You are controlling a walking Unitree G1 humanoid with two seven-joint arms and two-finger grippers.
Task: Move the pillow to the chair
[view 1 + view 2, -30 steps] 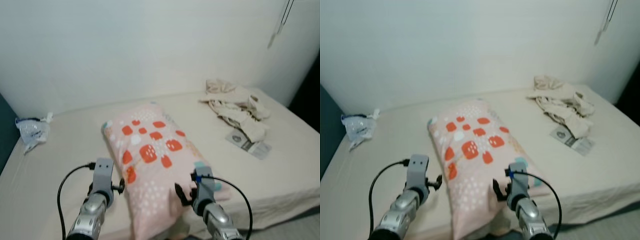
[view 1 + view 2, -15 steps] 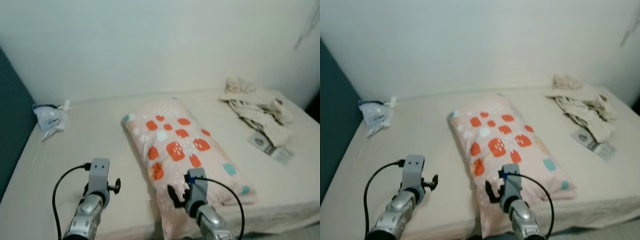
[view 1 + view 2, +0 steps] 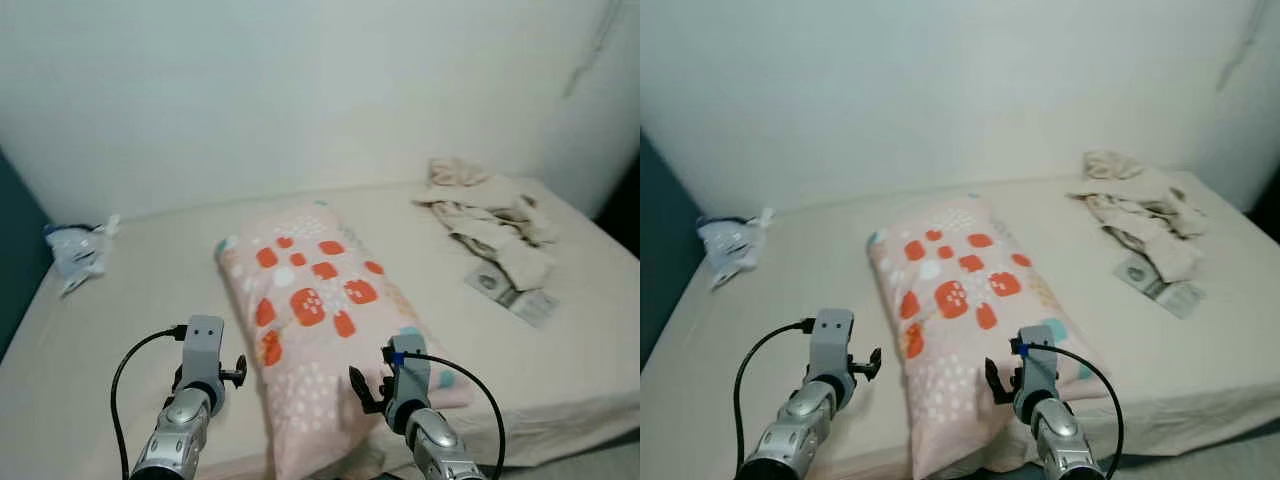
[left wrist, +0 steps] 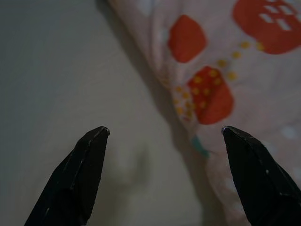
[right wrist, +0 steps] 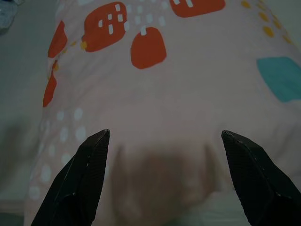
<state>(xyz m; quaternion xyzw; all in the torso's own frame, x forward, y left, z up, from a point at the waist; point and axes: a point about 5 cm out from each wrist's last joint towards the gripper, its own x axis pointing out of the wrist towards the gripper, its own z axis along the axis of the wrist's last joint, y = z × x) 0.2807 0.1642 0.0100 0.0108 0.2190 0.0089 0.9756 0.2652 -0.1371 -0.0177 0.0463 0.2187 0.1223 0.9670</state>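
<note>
A pink pillow with red, orange and teal patches lies lengthwise in the middle of a beige bed, its near end at the bed's front edge. My left gripper is open, hovering over the sheet just beside the pillow's left edge. My right gripper is open too, spread above the pillow's near end. Nothing is between either pair of fingers. In the eye views both silver wrists flank the pillow's near end.
Crumpled beige clothes and a printed packet lie on the bed's far right. A clear plastic bag sits at the far left by a dark blue panel. A pale wall runs behind the bed.
The head camera swung left and then back right, shifting the whole picture. The pillow stays put on the bed, and both grippers stay open at its near end.
</note>
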